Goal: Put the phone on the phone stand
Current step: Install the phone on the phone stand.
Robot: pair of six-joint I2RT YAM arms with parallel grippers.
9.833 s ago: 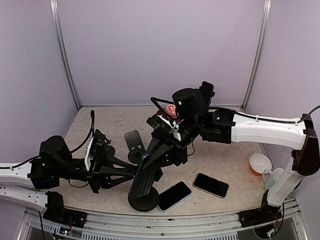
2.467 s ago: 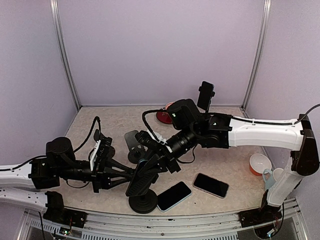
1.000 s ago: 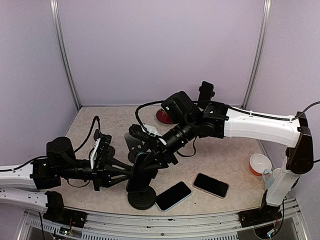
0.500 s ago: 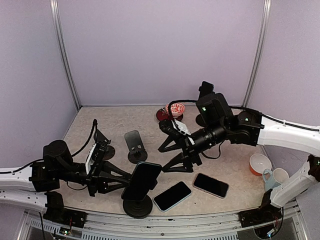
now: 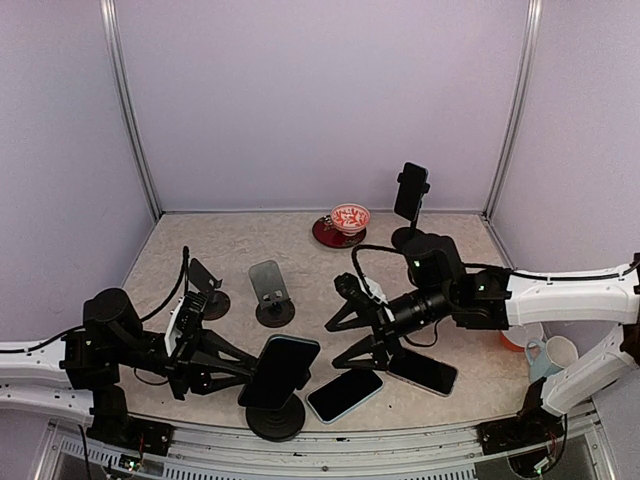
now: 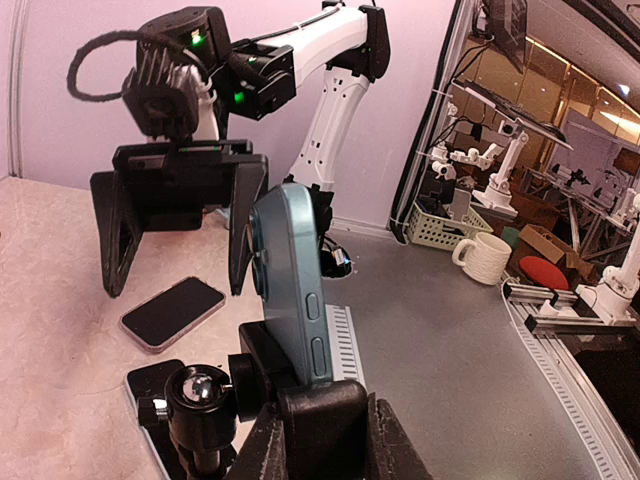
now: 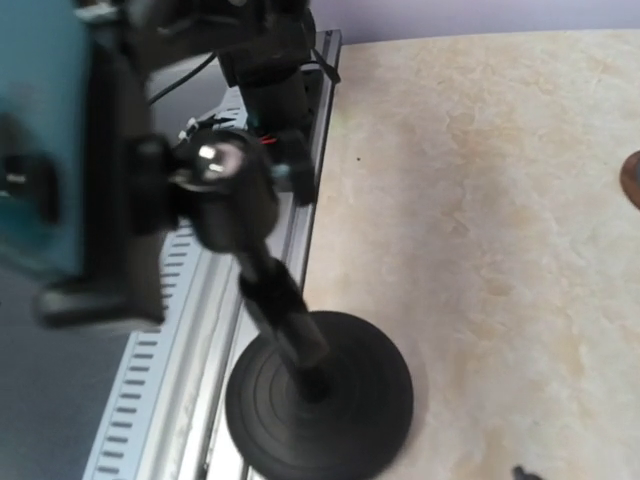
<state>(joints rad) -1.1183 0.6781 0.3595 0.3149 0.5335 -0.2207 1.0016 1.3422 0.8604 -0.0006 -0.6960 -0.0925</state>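
- One phone [image 5: 281, 368] is seen seated, tilted, on the phone stand [image 5: 275, 419] by the near edge of the worktop [image 5: 250, 250], left of centre.
- The left gripper [image 5: 246, 378] is drawn in and clamped on the phone stand just under the phone.
- The right gripper [image 5: 347, 338] is spread wide, with nothing held, just beside the phone.
- Risk judged: if the left fingers are dragged off sideways, the top-heavy stand could be tipped over the near edge, or the ball joint [image 6: 197, 392] could be made to sag.
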